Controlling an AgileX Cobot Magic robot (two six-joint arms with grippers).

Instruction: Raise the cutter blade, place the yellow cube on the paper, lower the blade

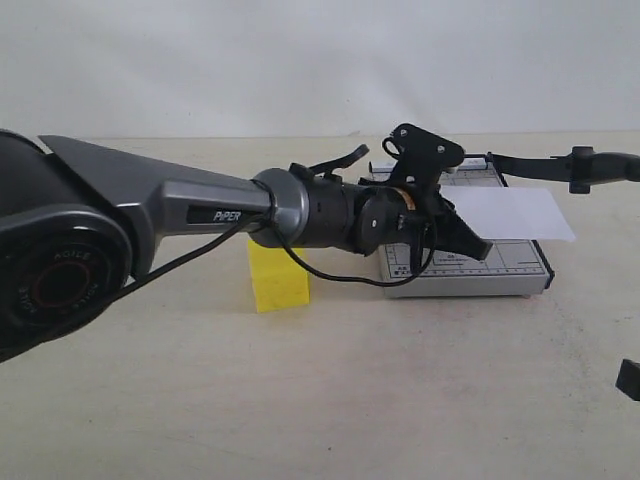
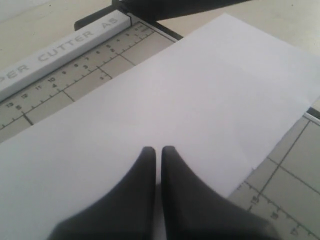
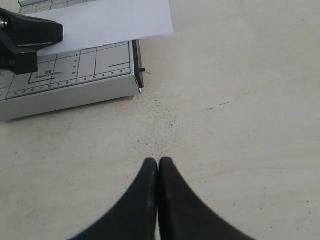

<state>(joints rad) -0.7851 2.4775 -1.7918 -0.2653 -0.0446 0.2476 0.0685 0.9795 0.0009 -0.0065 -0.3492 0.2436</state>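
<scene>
Beige counter (image 1: 400, 400): solid bright yellow cube (image 1: 278, 282); left fingers (image 2: 140, 190), right fingers (image 3: 175, 200) pressed together, empty; spread wide, grip opposite faces.

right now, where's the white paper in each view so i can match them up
Exterior view: the paper lies across the grey cutter board, right of centre, overhanging its right edge.
Left wrist view: it fills most of the picture, just beyond the left end effector.
Right wrist view: it sticks out past the board's edge.
Shared landmark: the grey cutter board.
</scene>
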